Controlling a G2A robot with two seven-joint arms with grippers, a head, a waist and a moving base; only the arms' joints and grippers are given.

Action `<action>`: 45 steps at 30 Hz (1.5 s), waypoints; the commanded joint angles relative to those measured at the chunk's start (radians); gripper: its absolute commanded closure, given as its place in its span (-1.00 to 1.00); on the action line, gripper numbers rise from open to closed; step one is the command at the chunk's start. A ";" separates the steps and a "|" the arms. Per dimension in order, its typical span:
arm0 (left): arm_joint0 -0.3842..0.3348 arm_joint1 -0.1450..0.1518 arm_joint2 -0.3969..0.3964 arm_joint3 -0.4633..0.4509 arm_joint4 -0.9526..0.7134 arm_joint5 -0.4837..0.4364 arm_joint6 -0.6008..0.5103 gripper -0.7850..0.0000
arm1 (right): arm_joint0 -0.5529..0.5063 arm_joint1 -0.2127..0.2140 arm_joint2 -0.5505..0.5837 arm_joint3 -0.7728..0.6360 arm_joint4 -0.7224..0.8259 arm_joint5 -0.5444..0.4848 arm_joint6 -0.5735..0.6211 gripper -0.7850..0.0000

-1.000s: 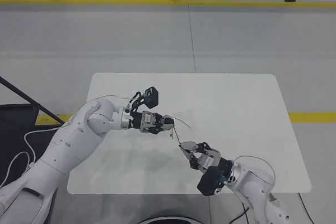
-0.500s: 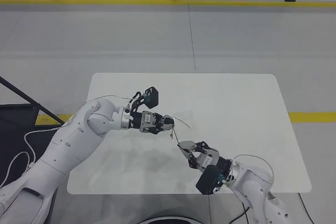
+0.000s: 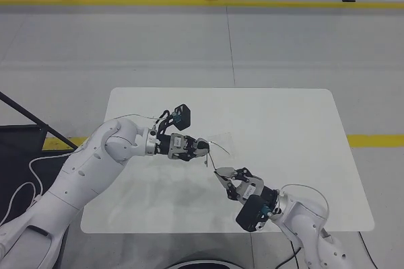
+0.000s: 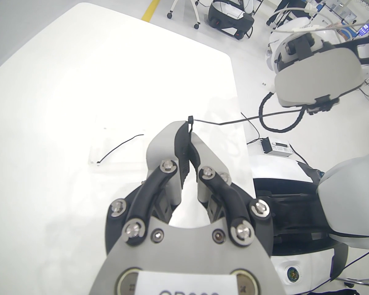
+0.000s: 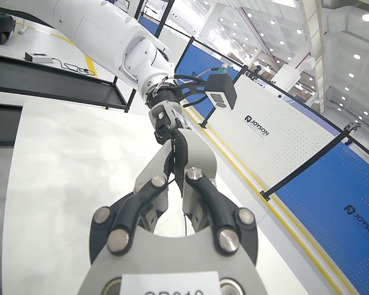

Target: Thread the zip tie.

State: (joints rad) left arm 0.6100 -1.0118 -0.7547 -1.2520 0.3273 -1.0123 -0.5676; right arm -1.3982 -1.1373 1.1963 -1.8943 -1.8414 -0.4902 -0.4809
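Observation:
A thin black zip tie [image 3: 211,163] spans the gap between my two grippers above the white table [image 3: 289,121]. My left gripper [image 3: 205,148] is shut on it just below its small square head [image 4: 190,120], and the strap [image 4: 221,123] runs away sideways from there. My right gripper [image 3: 219,173], coming from the table's near edge, is shut on the strap's other end. In the right wrist view its closed fingertips [image 5: 176,147] sit right in front of the left gripper [image 5: 166,131], almost touching.
A second black zip tie [image 4: 121,147] lies loose on a flat clear tray [image 4: 95,163] on the table, just beyond the left gripper, also seen from above [image 3: 220,144]. Racks and a blue fence stand off the table.
The right gripper has crept a little closer to the left gripper, still holding the strap. The left arm has stayed put.

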 commanded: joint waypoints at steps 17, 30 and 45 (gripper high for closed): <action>0.000 0.000 0.000 0.000 0.000 0.000 0.000 1.00 | 0.011 0.005 -0.012 0.003 0.011 -0.004 0.016 1.00; 0.000 0.000 0.000 0.000 0.000 0.000 0.000 1.00 | 0.014 0.006 -0.021 0.004 0.021 0.018 0.030 1.00; 0.000 0.000 0.000 0.000 0.000 0.000 0.000 1.00 | 0.006 0.006 -0.019 0.005 0.048 0.070 0.042 1.00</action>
State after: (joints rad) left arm 0.6100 -1.0118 -0.7547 -1.2520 0.3273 -1.0123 -0.5676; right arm -1.3912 -1.1316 1.1767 -1.8896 -1.7954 -0.4262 -0.4414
